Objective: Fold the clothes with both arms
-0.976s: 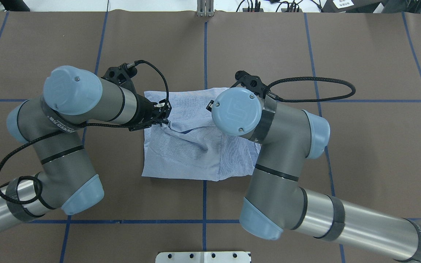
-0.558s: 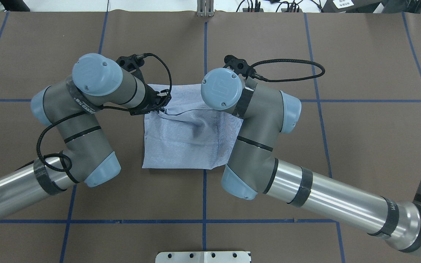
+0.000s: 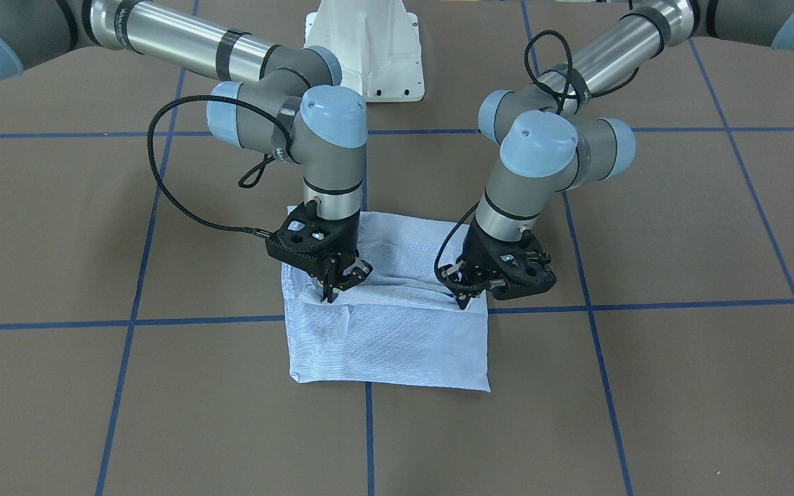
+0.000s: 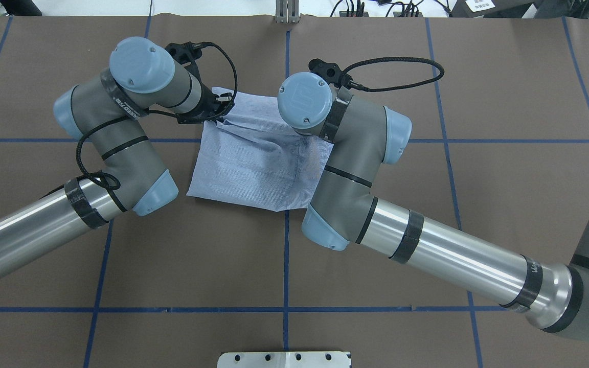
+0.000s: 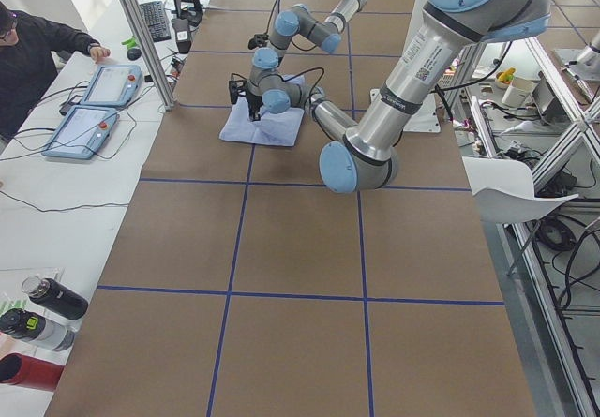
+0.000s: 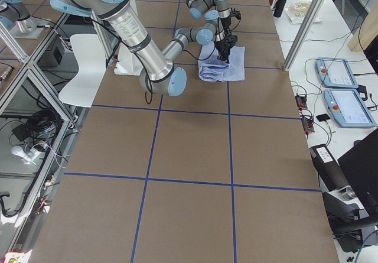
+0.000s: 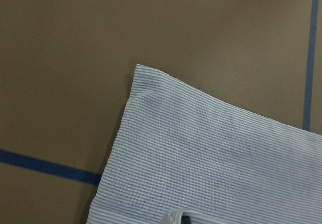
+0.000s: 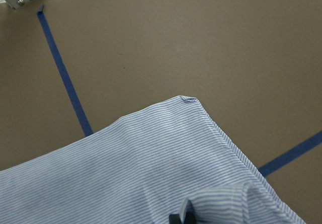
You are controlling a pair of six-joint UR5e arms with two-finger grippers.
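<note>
The clothes are one light blue striped shirt [image 3: 390, 344], folded into a rough rectangle on the brown table near its middle. It also shows from above as the shirt [image 4: 248, 163]. My left gripper [image 3: 462, 297] is shut on a raised ridge of cloth at one side, seen from above as the left gripper [image 4: 219, 115]. My right gripper [image 3: 332, 289] pinches the same ridge at the other side; overhead, its wrist hides it. The ridge is stretched between them. Both wrist views show striped cloth [image 7: 211, 158] [image 8: 141, 168] below the fingers.
The white pedestal base [image 3: 369, 55] stands behind the shirt. Blue tape lines [image 4: 287, 255] cross the table. A metal bracket [image 4: 287, 13] sits at the far edge, a plate [image 4: 284, 359] at the near edge. A person [image 5: 28, 52], tablets [image 5: 94, 108] and bottles [image 5: 42, 309] are at one side.
Both arms have moved away from the robot's base, carrying the pinched ridge of cloth toward the far edge. The whole shirt has slid that way and turned slightly.
</note>
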